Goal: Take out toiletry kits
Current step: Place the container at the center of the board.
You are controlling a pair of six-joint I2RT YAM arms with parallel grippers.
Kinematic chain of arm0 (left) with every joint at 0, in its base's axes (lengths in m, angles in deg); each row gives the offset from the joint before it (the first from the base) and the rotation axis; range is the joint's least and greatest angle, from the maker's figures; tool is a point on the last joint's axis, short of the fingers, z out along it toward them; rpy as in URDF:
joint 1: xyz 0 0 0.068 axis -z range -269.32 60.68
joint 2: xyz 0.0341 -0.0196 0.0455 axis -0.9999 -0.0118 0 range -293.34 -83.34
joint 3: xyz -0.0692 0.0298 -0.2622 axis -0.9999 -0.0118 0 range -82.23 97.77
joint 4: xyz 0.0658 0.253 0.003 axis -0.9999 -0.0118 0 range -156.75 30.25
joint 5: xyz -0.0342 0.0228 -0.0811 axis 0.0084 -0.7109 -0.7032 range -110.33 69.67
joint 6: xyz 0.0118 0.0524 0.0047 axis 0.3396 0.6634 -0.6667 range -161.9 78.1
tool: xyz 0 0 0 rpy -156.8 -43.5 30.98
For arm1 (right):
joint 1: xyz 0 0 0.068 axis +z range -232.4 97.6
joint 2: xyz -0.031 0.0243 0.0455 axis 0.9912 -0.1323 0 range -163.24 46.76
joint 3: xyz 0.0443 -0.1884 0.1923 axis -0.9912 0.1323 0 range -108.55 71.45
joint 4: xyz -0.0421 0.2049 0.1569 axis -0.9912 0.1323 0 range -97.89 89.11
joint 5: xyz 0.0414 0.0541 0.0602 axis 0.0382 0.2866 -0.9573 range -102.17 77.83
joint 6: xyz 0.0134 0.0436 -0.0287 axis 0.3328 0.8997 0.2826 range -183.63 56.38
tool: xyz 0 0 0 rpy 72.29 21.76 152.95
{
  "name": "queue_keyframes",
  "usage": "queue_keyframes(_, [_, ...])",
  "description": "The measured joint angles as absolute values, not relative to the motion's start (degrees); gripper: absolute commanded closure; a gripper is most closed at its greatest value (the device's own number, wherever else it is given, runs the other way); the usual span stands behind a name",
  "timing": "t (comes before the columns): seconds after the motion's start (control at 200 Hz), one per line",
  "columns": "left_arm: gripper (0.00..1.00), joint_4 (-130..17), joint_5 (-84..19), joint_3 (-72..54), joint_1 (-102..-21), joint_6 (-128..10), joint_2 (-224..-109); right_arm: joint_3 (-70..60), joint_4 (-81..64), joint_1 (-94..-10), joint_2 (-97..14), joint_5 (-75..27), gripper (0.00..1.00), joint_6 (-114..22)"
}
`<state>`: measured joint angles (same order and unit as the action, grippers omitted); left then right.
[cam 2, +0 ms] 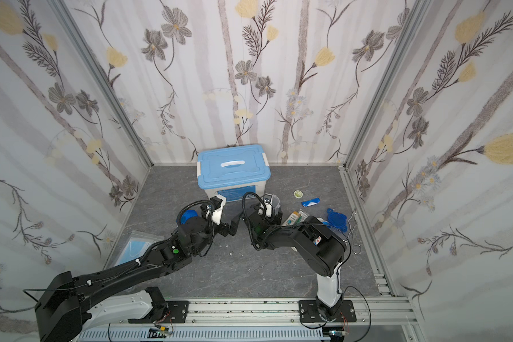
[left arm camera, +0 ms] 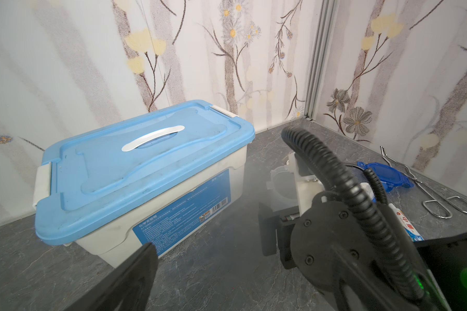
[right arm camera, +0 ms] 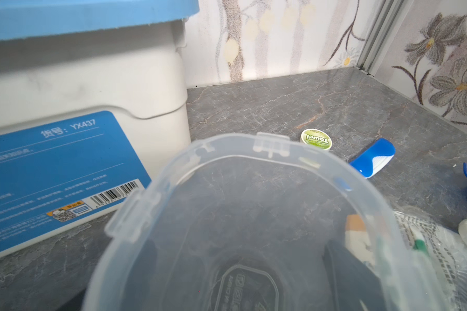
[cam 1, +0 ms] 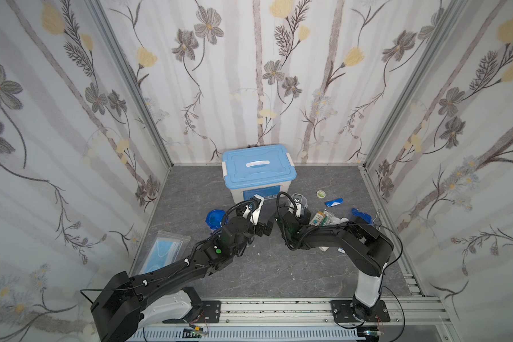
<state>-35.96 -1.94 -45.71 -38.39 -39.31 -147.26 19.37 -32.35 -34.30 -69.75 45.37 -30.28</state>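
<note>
The left gripper (cam 1: 266,228) is hanging wide open, and the right gripper (cam 1: 293,213) is sitting around the clear cup (right arm camera: 254,229); I cannot tell if it is squeezing it.

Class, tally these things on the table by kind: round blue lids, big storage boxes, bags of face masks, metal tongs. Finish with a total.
Round blue lids: 2
Storage box: 1
Bag of face masks: 1
Metal tongs: 1
Total: 5
</note>
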Motion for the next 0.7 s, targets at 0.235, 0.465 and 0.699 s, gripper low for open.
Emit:
queue_keyframes(0.235, [0.00,-37.93,-0.95,-45.15,-38.39,-39.97,-145.51,18.50,-21.32,-33.21,-67.00,44.16,0.00,-20.95])
queue_keyframes(0.465, [0.00,-45.75,7.22,-41.69,-38.39,-41.17,-142.04,20.92,-14.54,-31.26,-60.07,39.22,0.00,-16.27])
queue_keyframes(0.699, [0.00,-54.71,21.67,-44.91,-39.72,-45.28,-130.87,23.68,-11.17,-28.05,-49.45,32.34,0.00,-14.39])
